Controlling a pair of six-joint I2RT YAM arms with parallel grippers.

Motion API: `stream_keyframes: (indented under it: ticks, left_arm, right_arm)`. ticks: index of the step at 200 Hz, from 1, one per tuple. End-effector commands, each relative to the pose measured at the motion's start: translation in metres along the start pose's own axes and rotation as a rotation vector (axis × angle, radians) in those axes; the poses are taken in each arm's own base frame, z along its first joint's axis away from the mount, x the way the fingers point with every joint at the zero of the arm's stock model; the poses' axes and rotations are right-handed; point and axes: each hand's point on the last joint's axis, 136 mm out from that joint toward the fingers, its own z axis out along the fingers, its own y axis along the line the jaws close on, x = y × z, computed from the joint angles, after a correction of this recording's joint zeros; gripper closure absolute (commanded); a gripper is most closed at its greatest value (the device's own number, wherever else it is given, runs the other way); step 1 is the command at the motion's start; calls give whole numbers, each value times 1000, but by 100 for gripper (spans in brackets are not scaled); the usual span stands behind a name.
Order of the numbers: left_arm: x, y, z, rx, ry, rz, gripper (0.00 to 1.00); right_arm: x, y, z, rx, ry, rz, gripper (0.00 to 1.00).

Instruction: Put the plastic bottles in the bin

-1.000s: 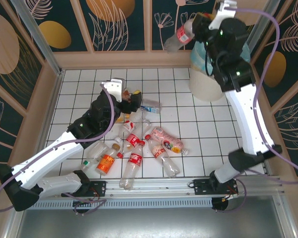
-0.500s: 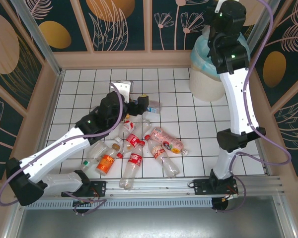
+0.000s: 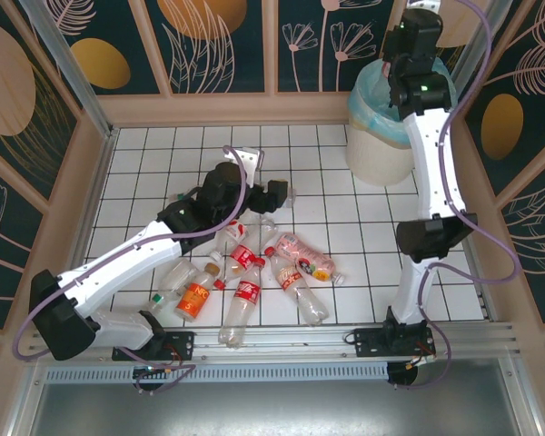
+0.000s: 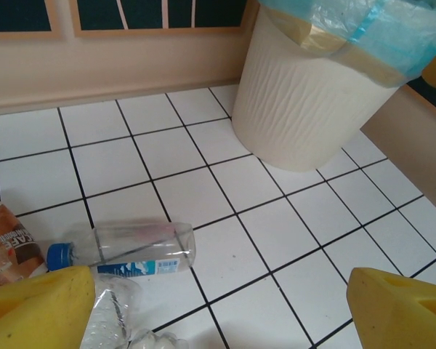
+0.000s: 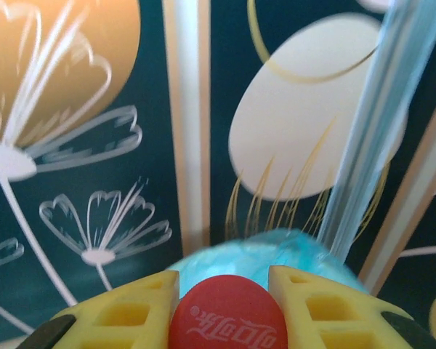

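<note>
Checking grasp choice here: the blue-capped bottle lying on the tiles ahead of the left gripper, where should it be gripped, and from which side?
Probably mid-body, from above, jaws across the width of the blue-capped bottle. It lies on its side, cap toward the left in the left wrist view, bare tile along its far side. The left gripper stands open.

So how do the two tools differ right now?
The left tool is open and empty; the right tool is shut on a red-capped bottle. The left tool hangs well above the tiles near a blue-capped bottle; the right tool is up by the bin. Both have yellow fingers.
</note>
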Motion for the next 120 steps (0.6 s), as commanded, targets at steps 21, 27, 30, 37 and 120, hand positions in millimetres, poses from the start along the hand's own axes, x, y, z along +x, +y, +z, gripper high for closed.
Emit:
stream_keyframes:
  ticks: [21,27,30,37,120]
  left_arm:
    - [1,-3,2,14,7,-23,11]
    - [3,-2,3,13,10,-23,11]
    - [4,-2,4,11,11,-23,11]
    - [5,-1,4,10,14,-22,10]
    - [5,0,7,-7,22,-3,10]
  right_arm:
    - [51,22,23,-25,112,-71,100]
    - [51,22,24,-26,111,-67,100]
    - [51,22,24,-26,109,-65,100]
    - [50,21,24,-20,108,-62,100]
    - [53,22,17,-33,134,-26,37]
